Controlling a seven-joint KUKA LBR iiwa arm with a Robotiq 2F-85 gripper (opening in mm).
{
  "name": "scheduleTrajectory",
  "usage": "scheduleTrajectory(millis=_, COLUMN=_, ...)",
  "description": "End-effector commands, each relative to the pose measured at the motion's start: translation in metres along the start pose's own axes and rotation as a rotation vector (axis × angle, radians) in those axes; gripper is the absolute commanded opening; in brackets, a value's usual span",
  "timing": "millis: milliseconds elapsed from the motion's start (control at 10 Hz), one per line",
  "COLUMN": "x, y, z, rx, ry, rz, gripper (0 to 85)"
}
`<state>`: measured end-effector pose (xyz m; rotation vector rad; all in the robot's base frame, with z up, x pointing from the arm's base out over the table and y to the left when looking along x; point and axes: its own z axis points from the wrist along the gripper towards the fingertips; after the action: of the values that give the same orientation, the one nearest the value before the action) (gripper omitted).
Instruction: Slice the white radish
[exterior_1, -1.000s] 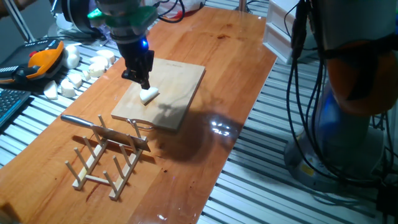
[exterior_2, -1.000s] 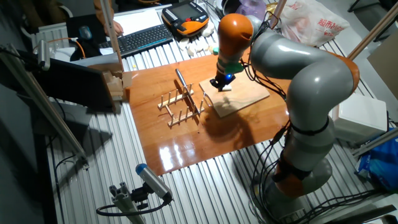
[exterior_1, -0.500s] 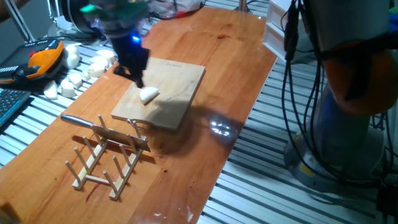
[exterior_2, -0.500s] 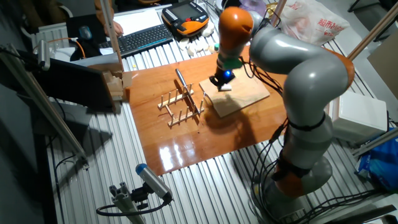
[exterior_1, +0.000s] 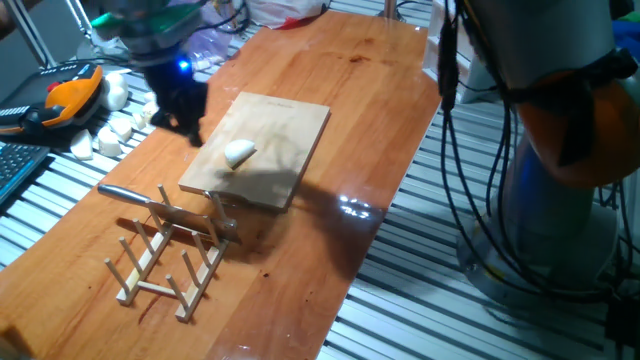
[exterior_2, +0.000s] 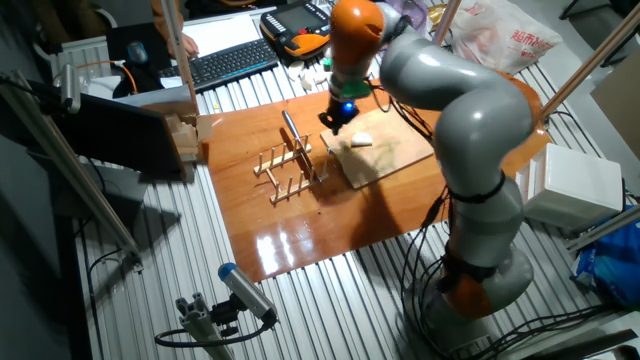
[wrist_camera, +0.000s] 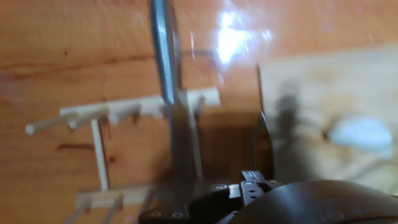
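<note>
The white radish (exterior_1: 239, 152) lies as one smooth chunk on the wooden cutting board (exterior_1: 285, 125). It also shows in the other fixed view (exterior_2: 360, 142) and at the right of the hand view (wrist_camera: 360, 134). My gripper (exterior_1: 186, 116) hangs off the board's left edge, apart from the radish, blurred by motion. In the other fixed view the gripper (exterior_2: 336, 115) is between the board (exterior_2: 395, 155) and the knife (exterior_2: 291, 130). In the hand view the gripper (wrist_camera: 219, 143) seems shut and empty, above the knife (wrist_camera: 163, 50).
The knife (exterior_1: 135, 196) rests across a wooden peg rack (exterior_1: 165, 265) in front of the board. A heap of blocky white chunks (exterior_1: 125, 122) and an orange pendant (exterior_1: 65, 100) lie at the left. A keyboard (exterior_2: 230, 60) sits behind the table.
My gripper has moved left from above the radish, off the cutting board, toward the rack and knife. The radish stays in place on the board.
</note>
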<state>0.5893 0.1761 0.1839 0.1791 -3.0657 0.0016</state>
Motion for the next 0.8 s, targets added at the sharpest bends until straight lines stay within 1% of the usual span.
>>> scheduleTrajectory(millis=0, x=-0.012, y=0.054, z=0.009, rx=0.007, ry=-0.013, rz=-0.001, gripper=17.0)
scheduleTrajectory(millis=100, x=-0.011, y=0.063, z=0.018, rx=0.019, ry=-0.007, rz=-0.010, gripper=17.0)
scheduleTrajectory(millis=200, x=-0.007, y=0.070, z=0.022, rx=0.032, ry=-0.009, rz=-0.009, gripper=17.0)
scheduleTrajectory(millis=300, x=-0.003, y=0.078, z=0.026, rx=0.084, ry=-0.007, rz=-0.016, gripper=34.0)
scheduleTrajectory(millis=400, x=0.003, y=0.086, z=0.030, rx=0.101, ry=-0.007, rz=-0.006, gripper=34.0)
scheduleTrajectory(millis=500, x=0.007, y=0.089, z=0.035, rx=0.094, ry=-0.013, rz=0.004, gripper=34.0)
scheduleTrajectory(millis=600, x=0.005, y=0.086, z=0.039, rx=0.080, ry=-0.016, rz=0.001, gripper=34.0)
scheduleTrajectory(millis=700, x=0.002, y=0.081, z=0.043, rx=0.075, ry=-0.022, rz=-0.012, gripper=34.0)
